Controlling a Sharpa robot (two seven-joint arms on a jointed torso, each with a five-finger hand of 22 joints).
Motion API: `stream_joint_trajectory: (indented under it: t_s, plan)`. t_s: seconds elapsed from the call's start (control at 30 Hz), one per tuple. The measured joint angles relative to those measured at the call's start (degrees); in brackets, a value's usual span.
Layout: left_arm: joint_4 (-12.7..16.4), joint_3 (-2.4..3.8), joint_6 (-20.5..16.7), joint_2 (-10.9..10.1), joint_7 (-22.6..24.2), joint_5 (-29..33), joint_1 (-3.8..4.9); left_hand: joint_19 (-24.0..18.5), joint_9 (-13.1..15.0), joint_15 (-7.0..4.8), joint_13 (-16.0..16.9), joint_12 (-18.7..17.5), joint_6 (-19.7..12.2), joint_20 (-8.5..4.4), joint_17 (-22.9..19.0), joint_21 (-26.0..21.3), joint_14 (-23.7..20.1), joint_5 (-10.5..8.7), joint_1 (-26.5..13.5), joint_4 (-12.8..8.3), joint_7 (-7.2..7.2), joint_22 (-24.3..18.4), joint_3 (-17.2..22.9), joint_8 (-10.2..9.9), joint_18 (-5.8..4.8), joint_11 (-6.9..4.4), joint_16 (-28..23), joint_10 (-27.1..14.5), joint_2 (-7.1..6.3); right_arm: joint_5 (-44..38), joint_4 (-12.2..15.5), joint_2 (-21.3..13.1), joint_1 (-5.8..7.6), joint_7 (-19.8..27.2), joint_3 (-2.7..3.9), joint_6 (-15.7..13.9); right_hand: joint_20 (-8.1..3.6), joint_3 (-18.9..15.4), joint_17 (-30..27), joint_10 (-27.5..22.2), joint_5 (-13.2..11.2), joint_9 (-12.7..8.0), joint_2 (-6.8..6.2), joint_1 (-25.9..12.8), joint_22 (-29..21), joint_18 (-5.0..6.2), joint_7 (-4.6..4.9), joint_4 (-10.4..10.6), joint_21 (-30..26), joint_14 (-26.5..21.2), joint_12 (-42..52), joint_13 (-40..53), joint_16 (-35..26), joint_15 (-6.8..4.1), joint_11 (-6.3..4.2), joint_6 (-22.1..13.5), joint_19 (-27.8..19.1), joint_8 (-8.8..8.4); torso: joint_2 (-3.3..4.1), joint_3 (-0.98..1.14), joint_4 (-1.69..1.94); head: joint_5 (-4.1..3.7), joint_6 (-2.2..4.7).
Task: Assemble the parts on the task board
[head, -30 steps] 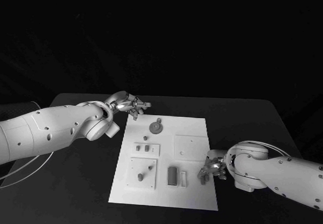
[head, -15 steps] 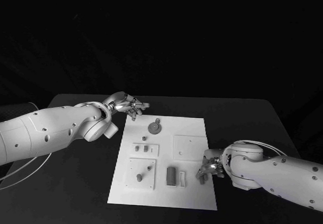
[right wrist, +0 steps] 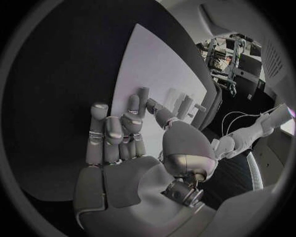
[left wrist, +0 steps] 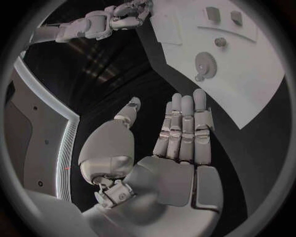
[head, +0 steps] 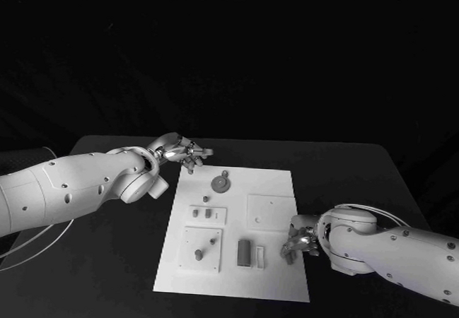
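Note:
The white task board (head: 270, 274) lies in the middle of the black table. On it are a round gear part (head: 221, 183), two small pegs (head: 203, 213) in a raised plate, a peg (head: 198, 254) in a nearer plate, and an upright block (head: 244, 250). My left hand (head: 181, 152) hovers at the board's far left corner, fingers spread and holding nothing. In the left wrist view that hand (left wrist: 166, 148) is flat and empty, with the gear (left wrist: 204, 62) beyond it. My right hand (head: 299, 243) is at the board's right edge, its fingers (right wrist: 117, 128) bent around a small grey part.
Black table (head: 102, 266) surrounds the board on all sides. A blank raised square plate (head: 270, 210) sits on the board near my right hand. A thin cable (head: 22, 245) loops under my left arm.
Both hands stay roughly where they were. No part has moved.

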Motion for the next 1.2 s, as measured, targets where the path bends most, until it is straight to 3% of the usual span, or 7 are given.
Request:
stream_joint_trajectory:
  t_s: [0.17, 0.4, 0.6, 0.63, 0.77, 0.97, 1.2]
  plan:
    - [0.0, 0.0, 0.0, 0.0, 0.0, 0.0, 0.0, 0.0, 0.0, 0.0, 0.0, 0.0, 0.0, 0.0, 0.1, 0.0, 0.0, 0.0, 0.1, -0.1, 0.0, 0.0, 0.1, 0.0, 0.0, 0.0, 0.0, 0.0, -0.09, 2.5, 0.0, -0.5, -0.06, 0.2, -0.02, -1.2, 0.02, 0.0, 0.0, 0.0, 2.1, -0.1, 0.0, 0.0, 0.0, 0.0, -0.02, 0.0, 0.1, 0.0, 0.0, 0.0, 0.0, 0.03, 0.0, 0.0, 0.0, -0.01, 0.01, 0.02, 0.0, 0.02, 0.31]
    - [-0.2, 0.0, 0.1, 0.0, -0.1, -0.2, 0.0, 0.0, 0.0, 0.0, 0.0, 0.0, 0.0, 0.0, 0.0, 0.0, 0.0, 0.0, 0.2, -0.1, 0.0, 0.1, 0.1, 0.0, 0.0, 0.0, 0.0, 0.0, -0.23, 6.7, 0.2, -1.2, -0.18, 0.3, -0.11, -3.5, 0.0, 1.3, 0.1, 0.4, 0.3, -0.9, -0.45, 0.5, 0.0, -0.02, -0.08, 1.2, 0.1, -0.1, 0.0, -0.2, 0.0, 0.18, 0.02, -0.3, -0.2, -0.14, 0.02, 0.03, 0.0, -0.02, 0.2]
    - [-0.3, 0.0, 0.1, 0.1, -0.1, -0.2, 0.0, 0.0, 0.0, 0.0, 0.0, 0.0, 0.0, 0.01, 0.0, 0.0, 0.0, 0.0, 0.2, -0.1, 0.0, 0.1, 0.1, 0.0, 0.0, 0.0, 0.0, 0.0, -0.23, 10.4, 1.3, -2.4, -0.03, 0.3, -0.12, -4.9, 0.01, 1.5, 0.1, 0.4, 0.3, -0.9, -0.15, 0.7, 0.0, -0.07, 0.1, 1.4, 0.1, 0.0, 0.0, -0.2, 0.0, 0.42, -0.03, -1.5, -0.2, -3.44, 0.03, 0.04, -0.02, 0.22, -0.15]
    - [-0.3, 0.0, 0.1, 0.1, -0.1, -0.3, 0.0, 0.0, 0.0, 0.0, 0.0, 0.0, 0.0, 0.01, 0.0, 0.0, 0.0, 0.0, 0.2, -0.1, 0.0, 0.1, 0.1, 0.0, 0.0, 0.0, 0.0, 0.0, -0.23, 10.8, 1.5, -2.5, 0.07, 0.3, -0.14, -5.2, 0.1, 1.6, 0.1, 0.4, 0.2, -1.0, 0.46, 1.4, 0.0, -0.08, 0.39, 1.4, 0.1, -0.1, 0.0, -0.2, 0.0, 0.49, -0.02, -2.2, -0.3, -3.83, 0.03, 0.04, -0.02, 0.25, -0.18]
    - [-0.4, 0.0, 0.1, 0.1, -0.2, -0.3, 0.0, -0.1, 0.0, 0.0, 0.0, 0.0, 0.0, 0.09, 0.1, 0.0, 0.0, 0.0, 0.2, -0.1, -0.01, 0.1, 0.1, 0.0, 0.01, 0.0, 0.0, 0.0, -0.23, 12.9, 2.2, -2.8, 0.53, 0.3, -0.19, -6.2, 0.11, 1.8, 0.3, 0.5, 0.4, -1.4, 0.53, 1.4, 0.0, -0.1, 1.04, 1.6, 0.1, 0.1, 0.0, -0.3, 0.0, 0.3, -0.14, -2.6, -0.3, -3.66, 0.03, 0.01, -0.04, 0.51, -0.14]
    - [-0.4, 0.0, 0.1, 0.2, -0.2, -0.4, 0.0, 0.1, 0.0, 0.0, 0.0, 0.0, 0.0, -0.11, 0.1, 0.0, 0.0, 0.0, 0.2, -0.3, -0.01, 0.1, 0.3, 0.0, 0.02, 0.0, 0.0, 0.0, -0.23, 14.6, 2.9, -2.7, 0.73, 0.3, -0.19, -7.1, 0.11, 1.8, 0.3, 0.7, 0.5, -0.7, 0.53, 1.4, 0.0, -0.1, 1.12, 1.6, 0.1, 0.3, 0.0, -0.3, 0.0, 0.39, -0.34, -2.6, -0.3, -3.29, 0.02, -0.03, 0.0, 0.6, -0.17]
    - [-0.4, 0.0, 0.1, 0.2, -0.2, -0.4, 0.0, 0.1, 0.0, 0.0, 0.0, 0.0, 0.0, -0.11, 0.1, 0.0, 0.0, 0.0, 0.2, -0.3, -0.01, 0.1, 0.3, 0.0, 0.03, 0.0, 0.0, 0.0, -0.23, 15.4, 3.6, -2.6, 0.72, 0.3, -0.21, -7.7, 0.19, 1.8, 0.2, 0.7, 0.5, -0.7, 0.54, 1.4, 0.0, -0.1, 1.13, 1.6, 0.1, 0.3, 0.0, -0.3, 0.0, 0.34, -0.34, -2.6, -0.4, -3.29, 0.01, -0.06, 0.0, 1.46, -0.15]
